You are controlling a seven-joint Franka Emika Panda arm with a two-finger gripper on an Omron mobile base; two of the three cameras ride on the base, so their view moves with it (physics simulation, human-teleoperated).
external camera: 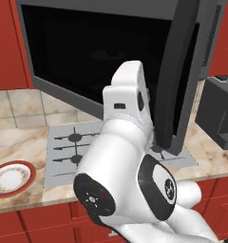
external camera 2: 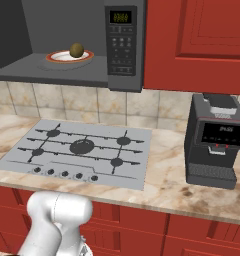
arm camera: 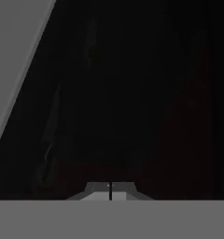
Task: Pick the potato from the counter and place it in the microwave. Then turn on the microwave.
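White arm segments fill the foreground of the left base view, rising in front of the microwave (external camera: pixel 101 52), whose door (external camera: pixel 175 76) stands partly open with its handle to the right of the arm. Deep in the hand view the pincer (arm camera: pixel 110 190) shows two finger tips pressed together with just a thin dark seam between them (closed on nothing), facing a very dark surface with a pale grey wedge at the upper left; what that surface is I cannot tell. One potato (external camera 2: pixel 76 50) sits inside the microwave cavity, resting on a white red-rimmed plate (external camera 2: pixel 57 58) on the cavity floor, seen clearly in the right base view to the left of the keypad (external camera 2: pixel 123 47) and the small green display (external camera 2: pixel 121 17). The potato lies apart from the pincer, and the arm's visible part in that view is low at the bottom left, well below it. A second red-rimmed plate (external camera: pixel 11 178) lies on the beige worktop (external camera 2: pixel 162 172) at the left edge, beside the grey gas cooktop (external camera 2: pixel 79 150) with its five burners. One black coffee machine (external camera 2: pixel 216 142) stands on the worktop to the right of the cooktop. Red cabinets (external camera 2: pixel 197 40) hang above it and run below the worktop.
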